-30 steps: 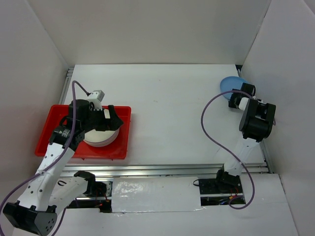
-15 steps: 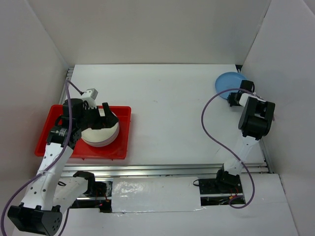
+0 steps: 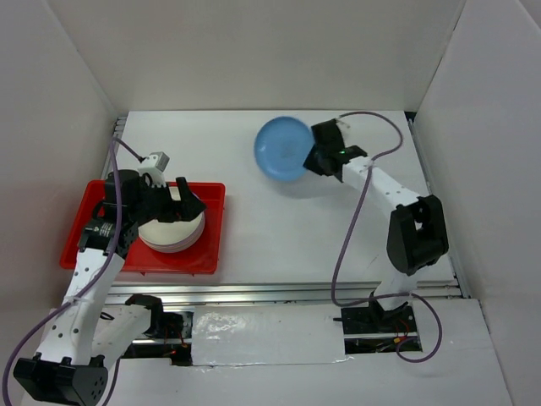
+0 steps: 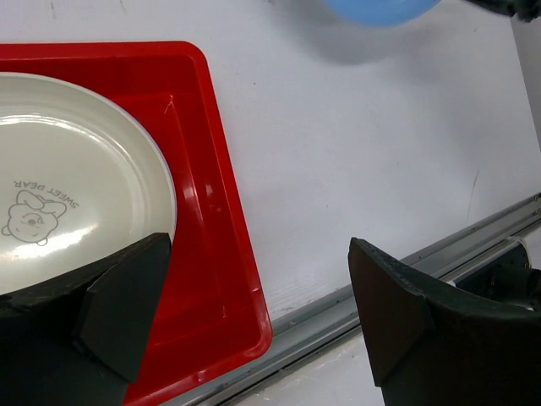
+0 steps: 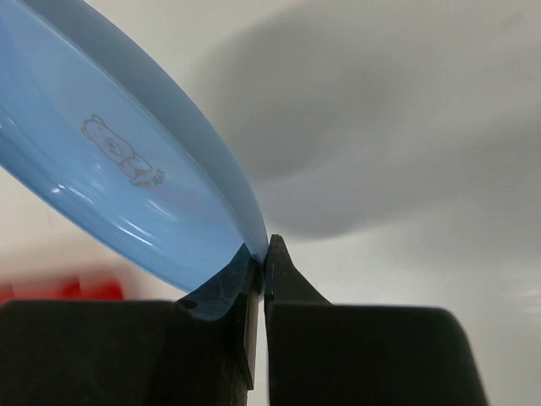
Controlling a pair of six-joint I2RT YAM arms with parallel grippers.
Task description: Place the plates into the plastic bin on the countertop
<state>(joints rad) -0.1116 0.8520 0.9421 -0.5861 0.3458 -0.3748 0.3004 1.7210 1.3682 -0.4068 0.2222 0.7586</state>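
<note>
Blue plate (image 3: 281,147) now aloft, farther left

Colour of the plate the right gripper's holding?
Light blue plate, pinched at its rim by the right gripper; top external view shows it best.

Robot test cell in a lab

Plain white panels (image 3: 254,51) wall in a matte white countertop (image 3: 287,220) edged with silver metal rails (image 3: 279,292). A left arm (image 3: 84,283) and a right arm (image 3: 376,179), white and black, are bolted at its near edge, with purple cables (image 3: 341,254) hanging loose.
</note>
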